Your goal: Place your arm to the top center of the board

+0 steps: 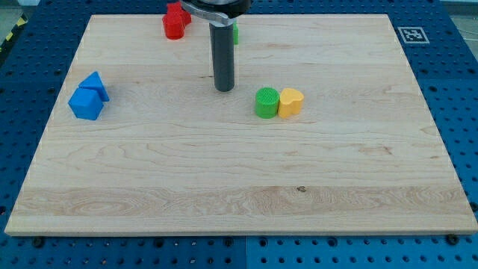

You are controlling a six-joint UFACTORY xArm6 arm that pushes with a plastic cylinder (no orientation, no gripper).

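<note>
Wooden board (239,187) seen from its near edge, resting on a blue perforated table (463,112); the near half carries no blocks. Toward the middle, right of centre, a green cylinder (267,102) and a yellow block (290,101), rounded in outline, stand touching side by side. At the view's left, two blue blocks (88,97) sit pressed together, their shapes angular but not clearly resolved. My tip (224,89) rests on the wood just left of the green cylinder and apart from it, touching no block. The arm ends in a plain dark rod; there is no claw to open or close, so it holds nothing. Farther back, near the top edge, a red block (175,22) lies left of the rod, and a sliver of a second green block (234,32) shows just behind the rod, mostly hidden. The target, the board's top centre, is bare pale wood lying beyond and slightly right of my tip toward the view's top, right beside the hidden green block. Judged from this, the coming move is a short diagonal slide away from the viewer and slightly to the right, with the hidden green block the likeliest obstruction.
</note>
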